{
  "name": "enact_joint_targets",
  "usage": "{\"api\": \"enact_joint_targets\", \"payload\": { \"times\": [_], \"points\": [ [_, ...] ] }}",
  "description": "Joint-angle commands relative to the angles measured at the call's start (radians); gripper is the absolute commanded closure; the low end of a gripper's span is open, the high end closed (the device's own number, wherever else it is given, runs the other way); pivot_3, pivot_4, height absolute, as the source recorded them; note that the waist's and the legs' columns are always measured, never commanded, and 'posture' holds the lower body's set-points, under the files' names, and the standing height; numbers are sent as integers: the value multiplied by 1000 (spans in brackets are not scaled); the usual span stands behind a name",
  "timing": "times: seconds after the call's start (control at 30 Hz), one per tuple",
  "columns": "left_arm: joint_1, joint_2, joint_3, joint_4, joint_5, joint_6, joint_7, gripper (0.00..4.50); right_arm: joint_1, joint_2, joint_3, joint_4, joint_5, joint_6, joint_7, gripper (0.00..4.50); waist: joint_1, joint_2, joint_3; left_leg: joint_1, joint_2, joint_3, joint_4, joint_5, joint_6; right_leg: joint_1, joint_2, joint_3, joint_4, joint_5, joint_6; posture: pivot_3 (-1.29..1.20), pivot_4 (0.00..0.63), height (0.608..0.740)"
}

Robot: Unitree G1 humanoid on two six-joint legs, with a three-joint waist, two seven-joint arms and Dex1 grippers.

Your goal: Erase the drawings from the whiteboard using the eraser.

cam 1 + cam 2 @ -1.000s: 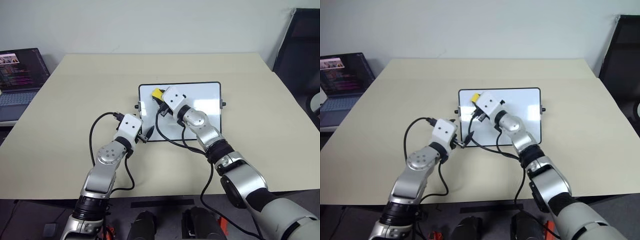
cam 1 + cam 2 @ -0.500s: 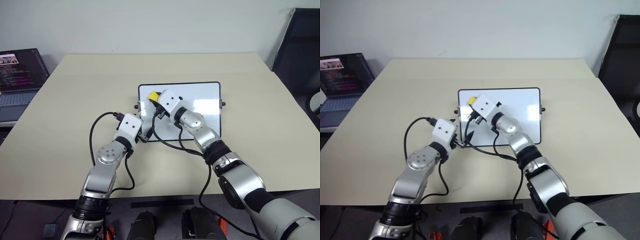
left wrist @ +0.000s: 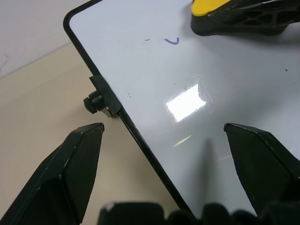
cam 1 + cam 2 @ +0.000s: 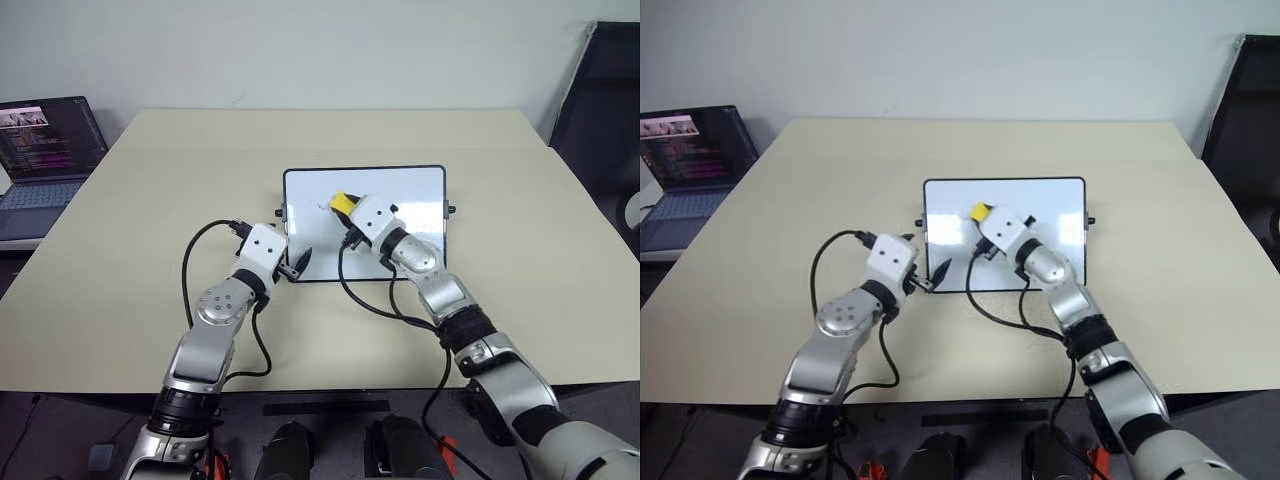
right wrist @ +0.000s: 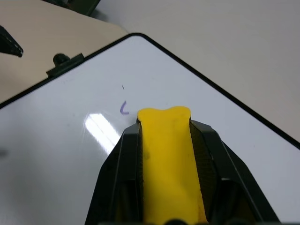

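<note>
The whiteboard (image 4: 420,200) lies flat at the middle of the beige table. My right gripper (image 4: 346,211) is shut on the yellow eraser (image 4: 341,202), which sits over the board's left-centre part. One small purple squiggle of the drawings (image 5: 124,108) remains just ahead of the eraser (image 5: 166,154), with a tiny dot (image 5: 123,86) beyond it. My left gripper (image 4: 297,265) rests open at the board's near left corner, its fingers (image 3: 79,159) straddling the black frame close to the side knob (image 3: 93,102). The squiggle (image 3: 172,41) also appears there.
An open laptop (image 4: 45,150) stands at the table's far left edge. A black chair (image 4: 600,90) is at the right. Black cables (image 4: 215,300) loop from both wrists over the table's near part. A glare patch (image 3: 186,103) lies on the board.
My right gripper has carried the eraser from the board's far left corner to the right and slightly nearer. The left gripper has stayed put.
</note>
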Motion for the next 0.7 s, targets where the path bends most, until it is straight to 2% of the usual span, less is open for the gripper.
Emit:
{"api": "enact_joint_targets", "payload": {
  "times": [0.03, 0.3, 0.7],
  "points": [
    [-21, -3, -3, -8, 0, -26, -6, 0, 46, -27, -8, -19, -8, 72, 5, 3394, 0, 0, 0, 0, 0, 0, 0, 0, 0, 0, 0, 0, 0, 0, 0, 0, 150, 740],
    [-25, -3, -4, -3, 0, -31, -12, 0, 14, 43, -17, -83, 44, 26, -7, 3394, -5, 0, 0, -1, 0, 0, 0, 0, 0, -1, 0, 0, -1, 0, 0, 0, 150, 740],
    [4, 3, 9, -33, 4, -20, -1, 0, -96, 141, 14, 59, 23, -38, -39, 3394, -8, 0, 0, -3, 0, 1, -3, 0, 0, -5, 1, 1, -1, 0, -1, 0, 150, 740]
  ]
}}
